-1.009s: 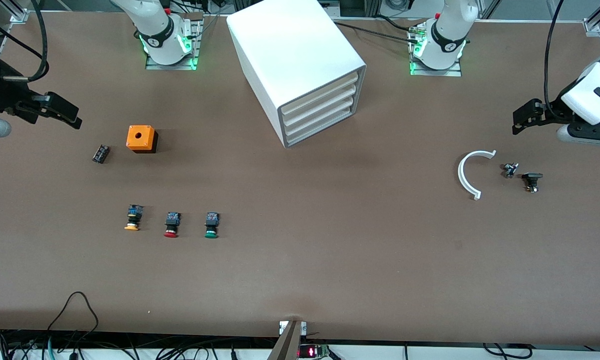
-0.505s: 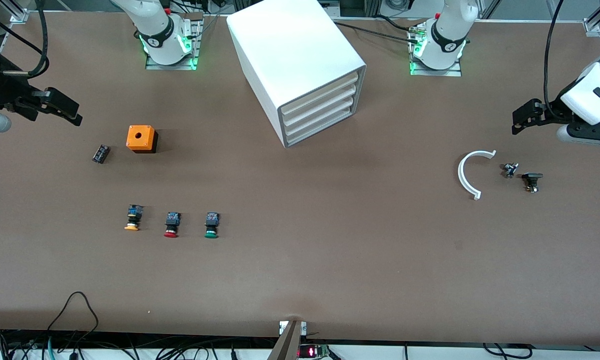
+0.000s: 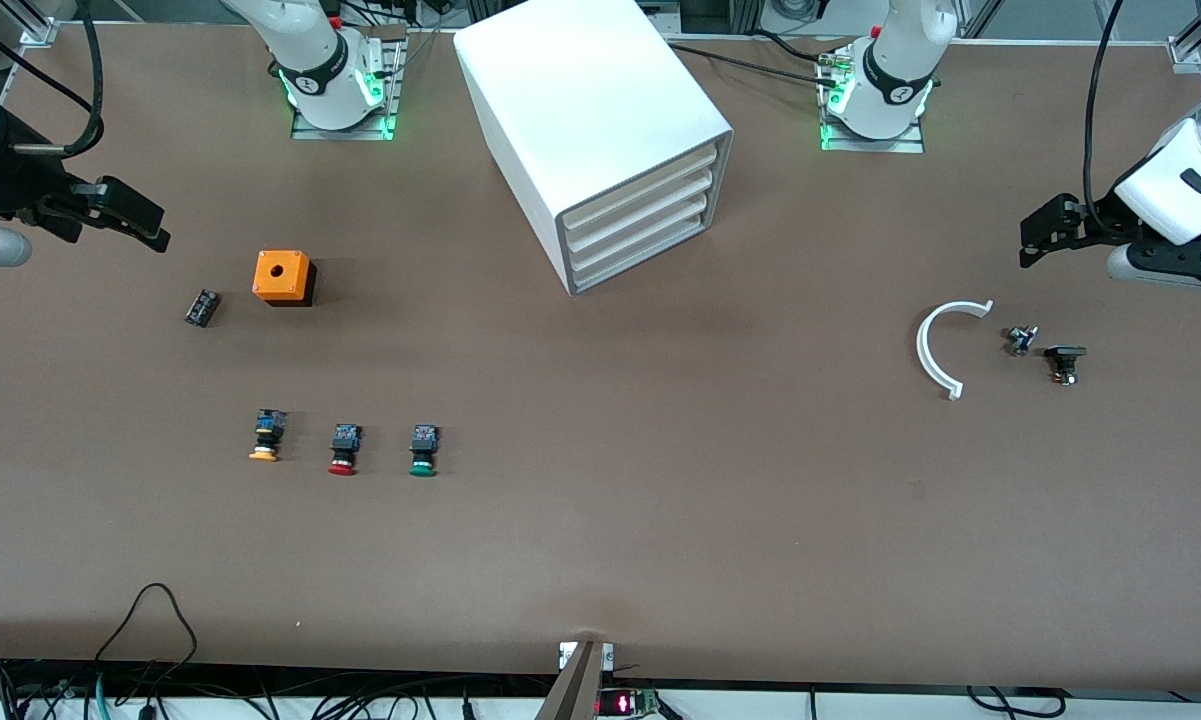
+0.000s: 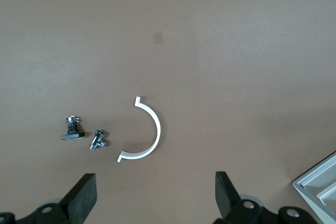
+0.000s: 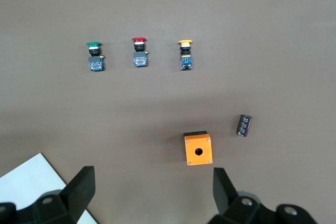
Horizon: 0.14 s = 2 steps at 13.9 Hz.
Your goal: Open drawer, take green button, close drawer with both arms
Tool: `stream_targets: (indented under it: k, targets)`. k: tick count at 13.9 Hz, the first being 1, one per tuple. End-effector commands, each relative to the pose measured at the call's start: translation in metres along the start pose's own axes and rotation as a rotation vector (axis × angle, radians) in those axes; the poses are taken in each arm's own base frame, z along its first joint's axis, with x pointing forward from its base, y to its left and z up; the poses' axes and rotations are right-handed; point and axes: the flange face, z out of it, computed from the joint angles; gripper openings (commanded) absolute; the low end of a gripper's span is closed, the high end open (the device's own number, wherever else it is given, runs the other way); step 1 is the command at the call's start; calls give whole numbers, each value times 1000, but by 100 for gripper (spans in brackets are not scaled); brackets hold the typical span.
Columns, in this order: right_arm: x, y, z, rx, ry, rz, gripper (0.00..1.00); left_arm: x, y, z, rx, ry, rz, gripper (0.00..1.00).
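Four closed drawers (image 3: 643, 218) face the front camera in the white cabinet (image 3: 590, 110); the left wrist view catches only its corner. The green button (image 3: 423, 450) lies on the tabletop (image 3: 660, 480) beside the red button (image 3: 343, 450), nearer that camera than the orange box (image 3: 282, 277). The left end effector (image 4: 155, 200) hangs wide open over the white arc (image 4: 146, 132). The right end effector (image 5: 152, 195), equally wide, hangs above the box.
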Motion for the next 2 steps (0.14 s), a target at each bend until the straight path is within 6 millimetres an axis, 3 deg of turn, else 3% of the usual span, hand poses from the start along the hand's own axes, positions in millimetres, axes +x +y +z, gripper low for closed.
stream_targets:
  k: [1, 2]
  targets:
    - [-4, -1, -2, 19, 5, 13, 99, 1, -4, -4, -12, -7, 12, 99]
    - [-4, -1, -2, 24, 6, 16, 99, 1, -3, -4, -12, -7, 12, 99]
